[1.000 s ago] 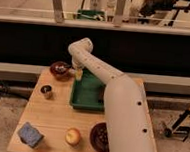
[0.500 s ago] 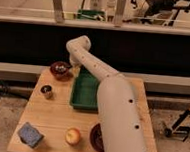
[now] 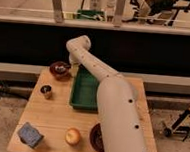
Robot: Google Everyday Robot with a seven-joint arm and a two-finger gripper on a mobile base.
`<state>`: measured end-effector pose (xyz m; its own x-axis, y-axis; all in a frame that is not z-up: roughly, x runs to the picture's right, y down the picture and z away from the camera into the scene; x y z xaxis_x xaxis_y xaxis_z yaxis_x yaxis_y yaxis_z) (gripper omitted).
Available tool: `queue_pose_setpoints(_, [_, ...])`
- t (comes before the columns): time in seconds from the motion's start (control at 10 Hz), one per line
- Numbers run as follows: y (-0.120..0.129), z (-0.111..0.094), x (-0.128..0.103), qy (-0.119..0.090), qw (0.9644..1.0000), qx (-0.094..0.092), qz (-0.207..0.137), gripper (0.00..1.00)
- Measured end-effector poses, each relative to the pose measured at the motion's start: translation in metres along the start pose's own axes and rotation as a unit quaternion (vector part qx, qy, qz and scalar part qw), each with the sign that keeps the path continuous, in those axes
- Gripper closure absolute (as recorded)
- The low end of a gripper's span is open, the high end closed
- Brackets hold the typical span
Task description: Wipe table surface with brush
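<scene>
Hanging over the far end of the table surface, the gripper points down between a dark bowl and the green tray, jaws spread wide, nothing visibly held. The pale-headed thing inside that bowl looks like the brush. The white arm climbs from bottom right, then bends downward.
</scene>
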<state>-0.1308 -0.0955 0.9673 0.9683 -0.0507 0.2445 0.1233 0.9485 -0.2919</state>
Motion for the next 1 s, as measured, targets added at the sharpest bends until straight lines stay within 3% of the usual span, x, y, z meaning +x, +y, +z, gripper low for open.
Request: queue_pose_setpoints(1.0, [0.006, 0.025, -0.016, -0.017, 0.9993, 0.001, 0.034, 0.20])
